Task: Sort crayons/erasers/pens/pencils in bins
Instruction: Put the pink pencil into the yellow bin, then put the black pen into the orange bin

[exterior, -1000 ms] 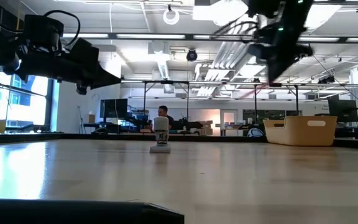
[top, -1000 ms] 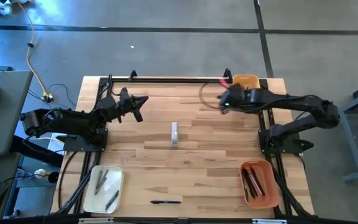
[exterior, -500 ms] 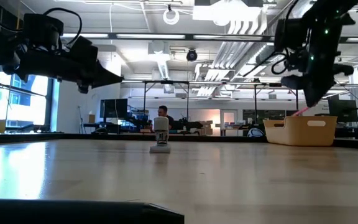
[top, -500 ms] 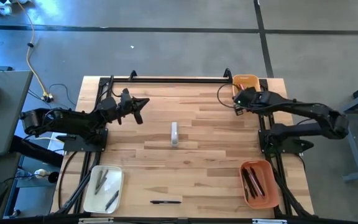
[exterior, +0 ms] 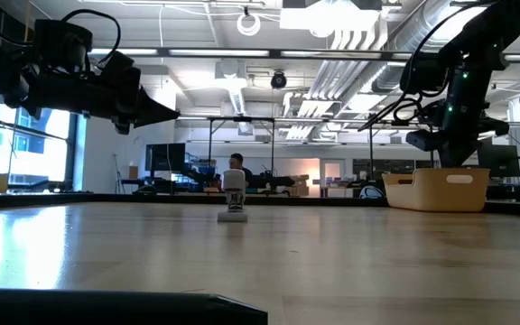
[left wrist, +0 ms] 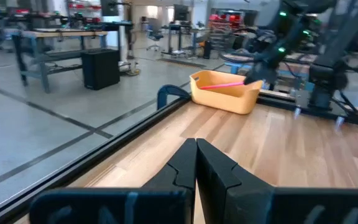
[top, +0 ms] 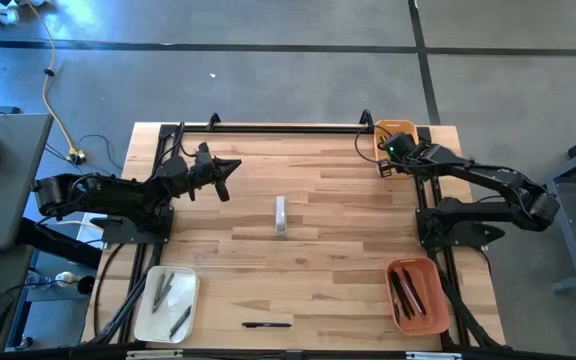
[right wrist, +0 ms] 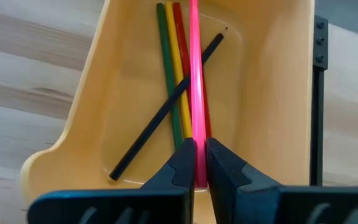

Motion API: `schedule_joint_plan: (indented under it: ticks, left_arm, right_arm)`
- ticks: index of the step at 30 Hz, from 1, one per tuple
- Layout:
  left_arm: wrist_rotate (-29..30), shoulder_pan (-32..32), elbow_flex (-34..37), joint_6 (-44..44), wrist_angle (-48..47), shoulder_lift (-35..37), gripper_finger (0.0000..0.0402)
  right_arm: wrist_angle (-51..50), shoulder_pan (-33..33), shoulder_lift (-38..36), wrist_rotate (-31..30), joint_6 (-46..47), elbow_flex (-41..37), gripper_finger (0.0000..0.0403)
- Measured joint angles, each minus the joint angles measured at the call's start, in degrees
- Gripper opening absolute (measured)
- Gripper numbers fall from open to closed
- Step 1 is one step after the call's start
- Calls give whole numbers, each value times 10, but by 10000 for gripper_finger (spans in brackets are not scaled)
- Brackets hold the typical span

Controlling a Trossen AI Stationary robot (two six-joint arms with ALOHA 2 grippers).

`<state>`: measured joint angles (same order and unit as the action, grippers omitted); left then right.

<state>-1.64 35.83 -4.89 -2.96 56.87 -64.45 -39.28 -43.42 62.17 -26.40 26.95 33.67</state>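
Observation:
A small yellow-orange bin stands at the table's far right corner. Green, yellow and red pencils and a dark stick lie on its floor. My right gripper hangs over this bin, shut on a pink pencil. The left wrist view shows that pencil lying across the bin. My left gripper hovers shut and level over the far left of the table, with nothing between its fingers. My right gripper pinches the pink pencil between its two fingertips, near one end. The fingers slant down from above, and the pencil runs straight on ahead of them over the bin's floor. Whether its free end touches the bin, I cannot tell.
A small white object stands at the table's middle. A black pen lies near the front edge. A cream-white bin with dark sticks sits at the near left. An orange bin with sticks sits at the near right.
My right gripper has swung toward the table's far right corner and sunk, carrying the pink pencil from over the table to over the yellow-orange bin. It has stayed shut on the pencil.

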Motion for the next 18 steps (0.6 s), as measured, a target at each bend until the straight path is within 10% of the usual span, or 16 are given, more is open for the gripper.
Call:
schedule_joint_plan:
  ticks: [7, 18]
  left_arm:
    - [-99, -17, 0, 7, -2, 0, 0]
    - [-39, -132, -12, 25, -53, 0, 0]
  right_arm:
    - [-3, -8, 0, 6, -3, 0, 12]
    - [-2, -8, 0, 22, 1, 0, 86]
